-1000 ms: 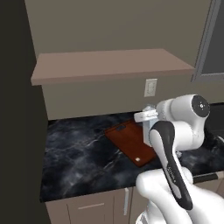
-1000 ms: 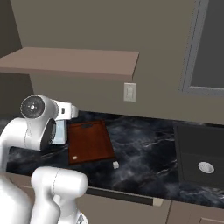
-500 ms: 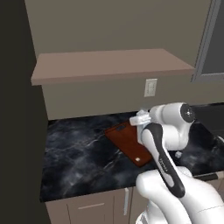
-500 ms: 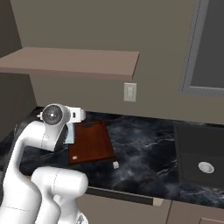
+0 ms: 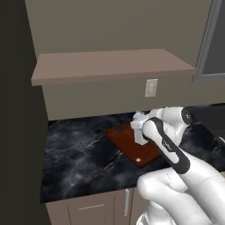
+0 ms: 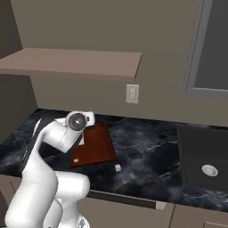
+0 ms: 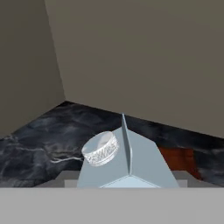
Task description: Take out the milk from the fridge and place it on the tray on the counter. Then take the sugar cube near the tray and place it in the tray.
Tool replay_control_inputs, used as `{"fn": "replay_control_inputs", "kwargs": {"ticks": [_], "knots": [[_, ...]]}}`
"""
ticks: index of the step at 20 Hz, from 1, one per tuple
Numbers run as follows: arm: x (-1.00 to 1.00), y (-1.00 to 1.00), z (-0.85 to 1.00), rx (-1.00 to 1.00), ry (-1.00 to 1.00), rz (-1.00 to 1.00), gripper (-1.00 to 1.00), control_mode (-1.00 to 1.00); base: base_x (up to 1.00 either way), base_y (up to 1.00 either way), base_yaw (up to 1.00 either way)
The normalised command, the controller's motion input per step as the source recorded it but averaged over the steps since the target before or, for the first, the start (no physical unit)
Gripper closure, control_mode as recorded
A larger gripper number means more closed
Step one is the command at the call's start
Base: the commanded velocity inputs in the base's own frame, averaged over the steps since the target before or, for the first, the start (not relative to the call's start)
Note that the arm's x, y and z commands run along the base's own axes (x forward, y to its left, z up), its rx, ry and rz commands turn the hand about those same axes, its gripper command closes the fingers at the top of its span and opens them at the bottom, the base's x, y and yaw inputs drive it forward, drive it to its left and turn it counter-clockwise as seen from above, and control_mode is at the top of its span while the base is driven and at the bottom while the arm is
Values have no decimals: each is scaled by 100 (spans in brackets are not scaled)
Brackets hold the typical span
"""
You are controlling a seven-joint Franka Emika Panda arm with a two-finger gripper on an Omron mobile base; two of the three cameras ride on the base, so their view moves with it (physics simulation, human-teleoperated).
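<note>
Milk (image 5: 139, 130) now lower, over tray (image 5: 127, 140)

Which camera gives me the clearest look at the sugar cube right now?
The right base view: the sugar cube sits in the open on the counter, just off the tray's near corner. I can't make it out elsewhere.

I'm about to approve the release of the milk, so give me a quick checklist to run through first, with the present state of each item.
1. Milk carton over the tray: ok, it stands above the tray's far part.
2. Carton upright: ok, gabled top and cap face up in the hand view.
3. Carton base resting on the tray: cannot tell, the arm hides it.
4. Hand shut on the carton: ok.
5. Sugar cube clear of the drop spot: ok, on the counter beside the tray's near corner.
</note>
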Motion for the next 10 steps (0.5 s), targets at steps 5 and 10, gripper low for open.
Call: {"fn": "replay_control_inputs", "kwargs": {"ticks": [5,10], "knots": [[32,-12,-19,2,-1,23,100,-100,0,0,0],[26,-1,-11,1,0,15,100,-100,0,0,0]]}}
